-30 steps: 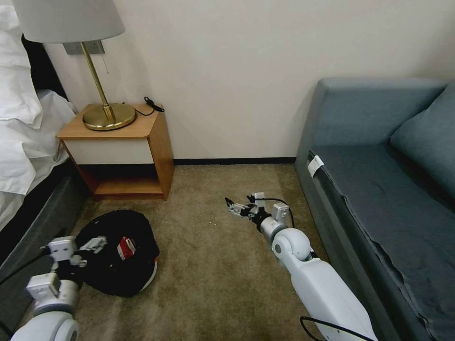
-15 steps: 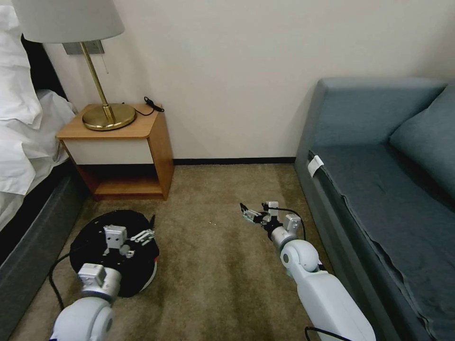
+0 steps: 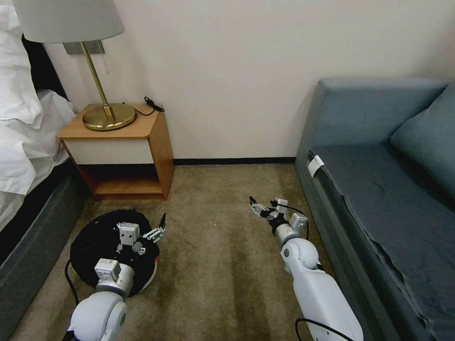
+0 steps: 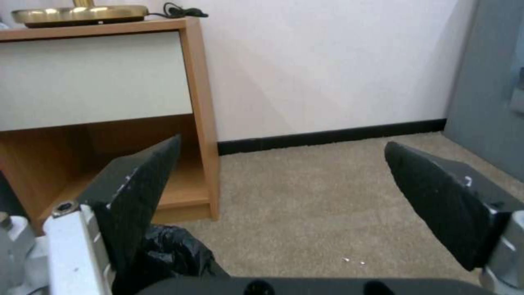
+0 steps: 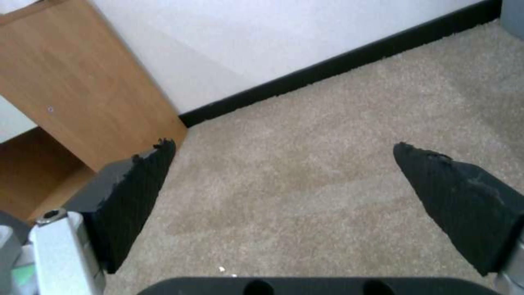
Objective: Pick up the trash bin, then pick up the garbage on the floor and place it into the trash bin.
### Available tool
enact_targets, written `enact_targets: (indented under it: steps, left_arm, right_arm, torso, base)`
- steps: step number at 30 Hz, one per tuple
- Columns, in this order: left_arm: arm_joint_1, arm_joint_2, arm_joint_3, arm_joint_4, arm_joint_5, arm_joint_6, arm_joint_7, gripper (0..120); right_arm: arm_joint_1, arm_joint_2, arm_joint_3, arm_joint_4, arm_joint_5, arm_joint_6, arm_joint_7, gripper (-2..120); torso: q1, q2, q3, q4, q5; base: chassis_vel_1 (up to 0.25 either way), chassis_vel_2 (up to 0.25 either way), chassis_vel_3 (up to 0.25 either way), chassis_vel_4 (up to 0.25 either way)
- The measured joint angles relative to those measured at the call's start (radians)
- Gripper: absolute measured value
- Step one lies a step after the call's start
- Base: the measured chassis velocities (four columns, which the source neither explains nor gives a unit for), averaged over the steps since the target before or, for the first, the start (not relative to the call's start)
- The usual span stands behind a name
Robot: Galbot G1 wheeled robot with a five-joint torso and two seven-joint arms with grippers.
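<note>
Left gripper [image 3: 159,228] spread wide, empty, above near rim of round black-bagged trash bin [image 3: 90,241].
Bin directly below; right gripper [image 3: 259,208] also open, empty, well apart over carpet [image 3: 213,265].

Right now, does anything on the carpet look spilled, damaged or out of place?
Nothing much stands out. A few tiny white crumbs lie on the beige carpet between the arms. The round bin lined with a black plastic bag stands upright under the open left pincer; the open right pincer hangs above bare carpet.
</note>
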Motion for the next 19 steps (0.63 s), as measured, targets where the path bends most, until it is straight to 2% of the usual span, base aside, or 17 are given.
enact_targets:
  steps: [19]
  left_arm:
    - [0.001,0.0,-0.001,0.0,-0.001,0.002,-0.003,100]
  right_arm:
    - [0.0,-0.001,-0.003,0.001,0.0,0.0,0.0,100]
  torso:
    - [0.0,0.0,0.0,0.0,-0.0001]
  base:
    - [0.0,0.0,0.0,0.0]
